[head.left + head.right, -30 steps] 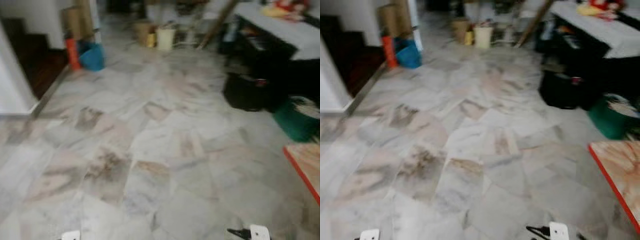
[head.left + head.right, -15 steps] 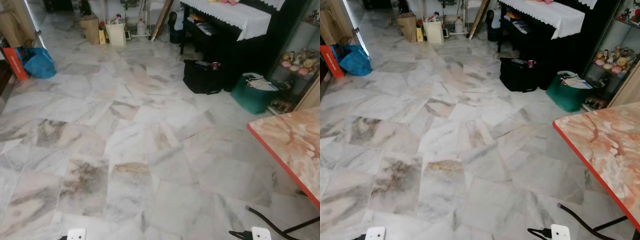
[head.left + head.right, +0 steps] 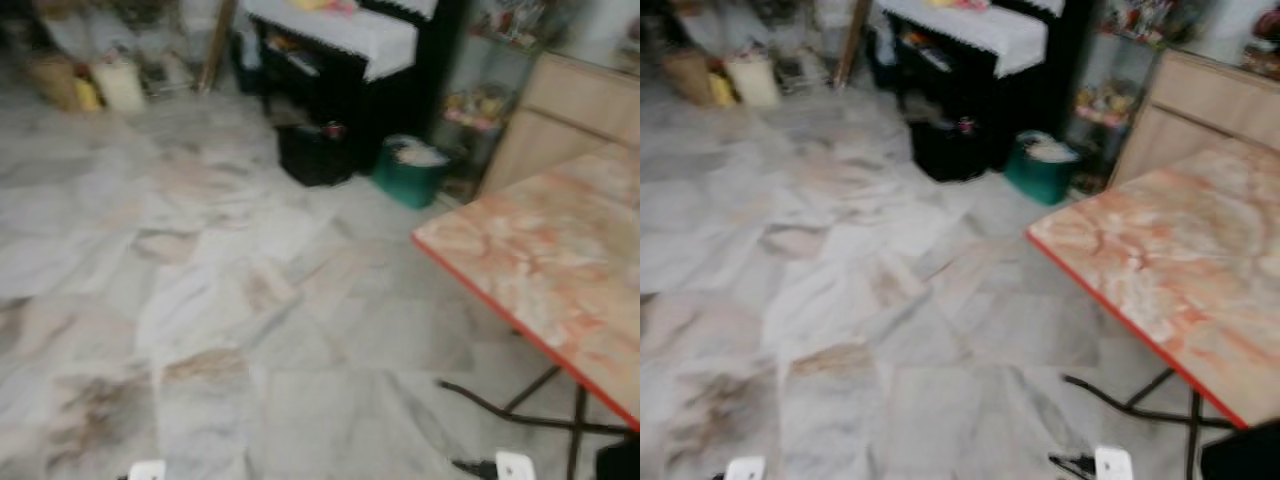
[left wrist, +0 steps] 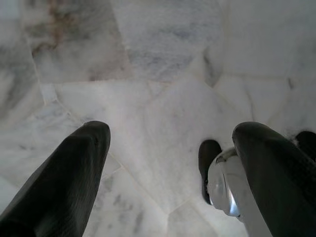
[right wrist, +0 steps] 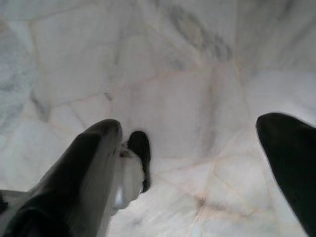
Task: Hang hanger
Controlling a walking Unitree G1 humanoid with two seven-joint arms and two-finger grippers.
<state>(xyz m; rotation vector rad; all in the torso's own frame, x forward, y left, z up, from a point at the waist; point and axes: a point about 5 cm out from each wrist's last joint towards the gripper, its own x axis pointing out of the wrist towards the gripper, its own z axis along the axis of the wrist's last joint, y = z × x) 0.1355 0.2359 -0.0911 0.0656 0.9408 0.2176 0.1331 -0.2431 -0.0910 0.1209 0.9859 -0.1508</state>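
Both arms hang idle at my sides over the marble floor (image 3: 200,300). In the left wrist view my left gripper (image 4: 173,133) is open, its two black fingers (image 4: 79,168) wide apart with floor tiles and part of my silver leg and black foot between them. My right gripper (image 5: 192,128) is open in the same way above pale tiles, one finger (image 5: 84,173) beside my silver leg and black foot (image 5: 140,153). Nothing is held in either gripper.
A table with an orange marbled top and red edge (image 3: 540,260) stands close on my right on black folding legs (image 3: 520,405). Farther off are a black cabinet under a white cloth (image 3: 340,40), a black bag (image 3: 312,155), a green basket (image 3: 412,172) and a wooden cabinet (image 3: 575,110).
The whole picture has swung to the right and blurred: the camera turned. The orange table now takes up much more of the right side. Both arms still hang as before.
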